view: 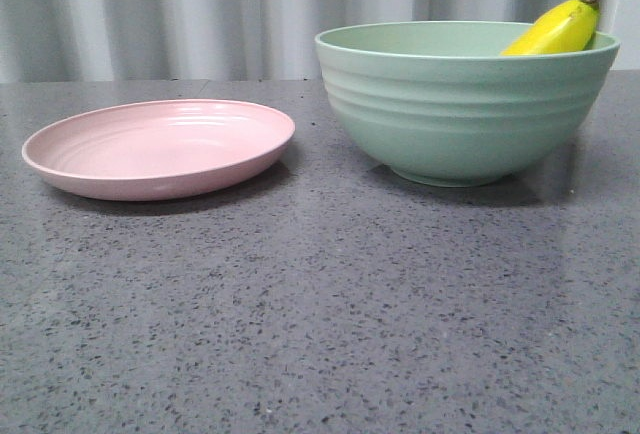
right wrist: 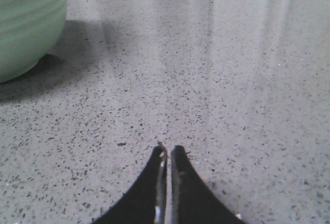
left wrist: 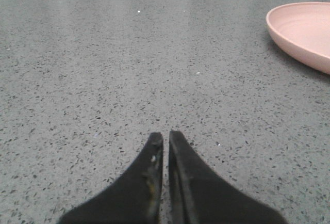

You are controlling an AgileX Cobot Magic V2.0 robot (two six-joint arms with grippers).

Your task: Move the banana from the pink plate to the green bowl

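Observation:
The yellow banana (view: 556, 30) leans inside the pale green bowl (view: 465, 104) at the right, its dark tip poking over the far right rim. The pink plate (view: 160, 147) sits empty at the left. Neither gripper shows in the front view. My left gripper (left wrist: 165, 136) is shut and empty over bare table, with the pink plate (left wrist: 304, 33) off to one side. My right gripper (right wrist: 168, 149) is shut and empty over bare table, apart from the green bowl (right wrist: 28, 22).
The grey speckled table (view: 320, 314) runs from the front edge to a pale curtain (view: 200, 9) behind the plate and bowl.

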